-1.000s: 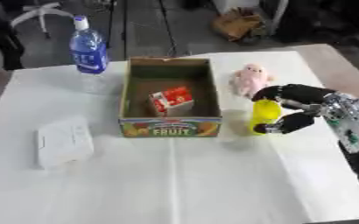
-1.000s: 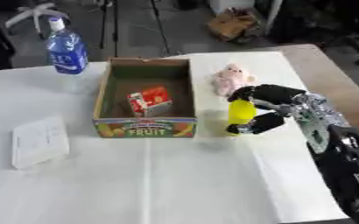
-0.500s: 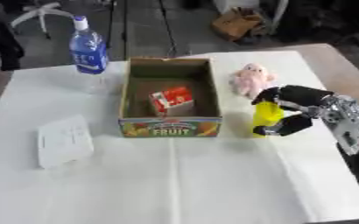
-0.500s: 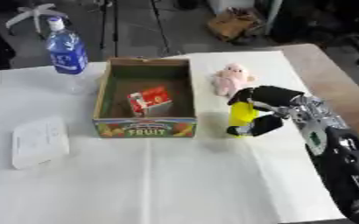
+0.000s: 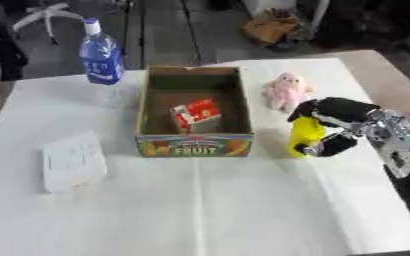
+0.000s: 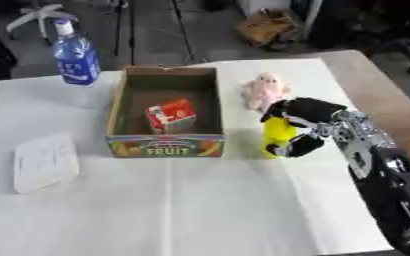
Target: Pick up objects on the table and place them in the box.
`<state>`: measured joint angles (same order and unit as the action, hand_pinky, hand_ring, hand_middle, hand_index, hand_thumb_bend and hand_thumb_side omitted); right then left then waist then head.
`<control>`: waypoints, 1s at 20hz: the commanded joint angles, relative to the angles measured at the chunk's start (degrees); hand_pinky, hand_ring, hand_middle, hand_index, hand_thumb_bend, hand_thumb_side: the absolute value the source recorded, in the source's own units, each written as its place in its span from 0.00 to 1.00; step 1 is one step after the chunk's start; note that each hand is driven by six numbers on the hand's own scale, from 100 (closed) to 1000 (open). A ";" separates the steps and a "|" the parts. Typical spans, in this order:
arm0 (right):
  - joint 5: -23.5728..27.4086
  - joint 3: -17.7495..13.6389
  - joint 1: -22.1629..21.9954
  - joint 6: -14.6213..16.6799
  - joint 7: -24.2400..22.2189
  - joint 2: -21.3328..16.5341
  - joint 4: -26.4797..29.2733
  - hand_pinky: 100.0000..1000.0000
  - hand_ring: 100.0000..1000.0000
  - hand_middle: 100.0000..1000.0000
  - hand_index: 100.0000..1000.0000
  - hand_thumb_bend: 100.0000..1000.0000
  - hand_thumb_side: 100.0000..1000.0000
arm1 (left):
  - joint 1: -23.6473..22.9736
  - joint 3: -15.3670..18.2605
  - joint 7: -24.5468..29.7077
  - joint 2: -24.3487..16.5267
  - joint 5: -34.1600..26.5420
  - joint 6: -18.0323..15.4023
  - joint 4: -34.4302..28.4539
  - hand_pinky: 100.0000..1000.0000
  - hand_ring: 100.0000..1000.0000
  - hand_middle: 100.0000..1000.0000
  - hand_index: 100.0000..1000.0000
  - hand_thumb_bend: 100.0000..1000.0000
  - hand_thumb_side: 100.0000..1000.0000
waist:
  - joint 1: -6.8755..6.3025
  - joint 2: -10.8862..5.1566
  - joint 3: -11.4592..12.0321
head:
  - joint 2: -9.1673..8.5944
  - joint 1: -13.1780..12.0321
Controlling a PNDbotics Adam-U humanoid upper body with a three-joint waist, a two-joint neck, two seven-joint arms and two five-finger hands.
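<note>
A cardboard fruit box [image 5: 194,145] stands mid-table with a red carton [image 5: 196,114] lying inside it. Just right of the box stands a yellow bottle [image 5: 306,134]. My right hand [image 5: 341,120] is curled round it, fingers over its top and thumb low on its side. A pink plush toy [image 5: 285,92] sits behind the bottle. A blue water bottle [image 5: 100,54] stands at the box's far left corner. A flat white pack [image 5: 72,160] lies at the left. My left hand shows in neither view.
A white cloth [image 5: 208,210] covers the table; its bare brown edge [image 6: 379,95] shows on the right. Chairs and a cardboard carton [image 5: 272,27] stand on the floor beyond the far edge.
My right hand has closed in on the yellow bottle, fingers curling tighter round its top. Bottle and other things stay in place.
</note>
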<state>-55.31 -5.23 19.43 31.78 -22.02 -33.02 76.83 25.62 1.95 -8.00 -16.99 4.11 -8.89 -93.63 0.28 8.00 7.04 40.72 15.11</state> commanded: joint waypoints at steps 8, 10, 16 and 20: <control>5.36 -0.40 2.27 0.52 -0.20 -2.13 6.98 0.30 0.38 0.75 0.83 0.31 0.12 | 0.46 0.37 0.01 -0.50 0.12 0.07 -0.75 0.63 0.67 0.72 0.80 0.48 0.92 | 0.02 -1.01 -0.12 | -0.68 0.15; 6.43 -0.25 3.10 0.73 -0.09 -2.46 8.92 0.30 0.38 0.75 0.83 0.31 0.11 | 0.44 0.36 0.04 -0.51 0.12 0.07 -0.74 0.63 0.67 0.72 0.80 0.48 0.92 | 0.02 -1.05 -0.12 | -0.62 0.11; 10.59 2.02 8.60 1.78 1.46 -3.09 11.07 0.32 0.39 0.75 0.81 0.35 0.02 | 0.32 0.12 0.27 -0.36 0.11 0.06 -0.65 0.63 0.67 0.72 0.80 0.48 0.92 | 0.15 -1.48 0.09 | -0.19 0.34; 11.37 5.95 13.74 4.64 3.48 -3.71 8.32 0.34 0.40 0.76 0.81 0.35 0.04 | 0.30 -0.06 0.45 -0.23 0.09 0.05 -0.61 0.63 0.67 0.72 0.80 0.48 0.92 | 0.11 -1.69 0.51 | -0.06 0.74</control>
<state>-44.67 0.10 32.01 35.55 -19.13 -34.52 85.32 25.27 1.91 -7.82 -16.65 4.11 -8.81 -93.60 0.45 7.32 7.56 40.74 15.62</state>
